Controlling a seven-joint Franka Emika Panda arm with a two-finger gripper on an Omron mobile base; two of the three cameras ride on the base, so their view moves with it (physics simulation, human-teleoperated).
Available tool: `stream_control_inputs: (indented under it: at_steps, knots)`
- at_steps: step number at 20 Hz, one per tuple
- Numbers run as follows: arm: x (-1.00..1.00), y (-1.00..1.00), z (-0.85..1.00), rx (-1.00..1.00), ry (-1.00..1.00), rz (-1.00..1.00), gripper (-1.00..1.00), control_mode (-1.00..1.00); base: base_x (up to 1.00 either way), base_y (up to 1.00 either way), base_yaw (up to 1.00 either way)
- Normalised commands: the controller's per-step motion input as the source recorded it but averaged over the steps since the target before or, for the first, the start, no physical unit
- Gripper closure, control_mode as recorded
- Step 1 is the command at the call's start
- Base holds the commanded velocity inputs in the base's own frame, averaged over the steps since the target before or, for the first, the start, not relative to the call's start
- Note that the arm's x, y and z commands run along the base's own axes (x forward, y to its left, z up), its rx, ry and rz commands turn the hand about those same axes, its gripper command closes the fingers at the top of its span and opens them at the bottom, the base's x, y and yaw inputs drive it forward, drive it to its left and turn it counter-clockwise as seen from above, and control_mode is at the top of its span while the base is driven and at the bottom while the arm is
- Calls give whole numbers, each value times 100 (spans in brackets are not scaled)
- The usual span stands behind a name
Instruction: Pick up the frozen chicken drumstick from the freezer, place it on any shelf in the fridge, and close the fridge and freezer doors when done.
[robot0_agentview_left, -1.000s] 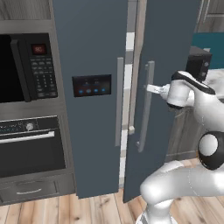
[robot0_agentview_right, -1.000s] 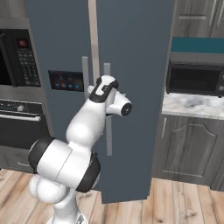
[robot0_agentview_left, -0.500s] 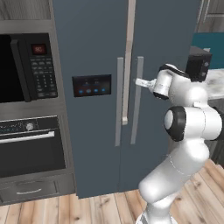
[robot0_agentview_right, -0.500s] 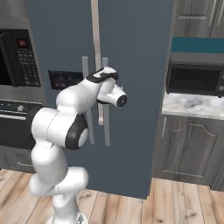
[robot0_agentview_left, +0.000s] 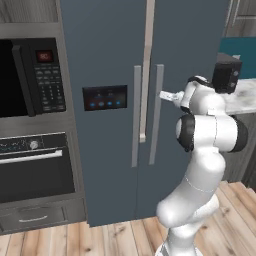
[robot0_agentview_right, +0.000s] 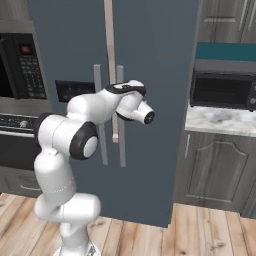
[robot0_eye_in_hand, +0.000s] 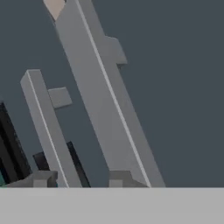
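The two slate-blue doors stand nearly shut: the freezer door (robot0_agentview_left: 100, 55) with its black panel (robot0_agentview_left: 105, 97) on the left, the fridge door (robot0_agentview_left: 192, 45) on the right. A thin pale strip (robot0_agentview_left: 147, 60) shows between them. My gripper (robot0_agentview_left: 163, 95) points at the fridge door beside its grey bar handle (robot0_agentview_left: 156, 115). In the hand view that handle (robot0_eye_in_hand: 100, 87) runs close by. The freezer handle (robot0_eye_in_hand: 43, 118) lies further off. My gripper (robot0_eye_in_hand: 78, 179) has its fingertips (robot0_eye_in_hand: 41, 178) apart and holds nothing I can see. The drumstick and the shelf are hidden behind the doors.
A built-in microwave (robot0_agentview_left: 30, 75) and an oven (robot0_agentview_left: 35, 165) stand left of the unit. To the right, a marble counter (robot0_agentview_right: 220, 120) carries a black microwave (robot0_agentview_right: 225, 90) over grey cabinets (robot0_agentview_right: 210, 165). Wood floor (robot0_agentview_left: 115, 240) lies below.
The fridge door has swung from ajar to almost shut. My arm has followed it in towards the unit, and the fingers have come closer together.
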Motion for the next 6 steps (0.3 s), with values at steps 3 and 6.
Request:
stream_control_inputs:
  at_steps: [3, 6]
  knots:
    - [0, 0, 3, 0, 2, 0, -100, -100, 0, 0, 0]
    - [0, 0, 0, 0, 0, 0, -100, -100, 0, 0, 0]
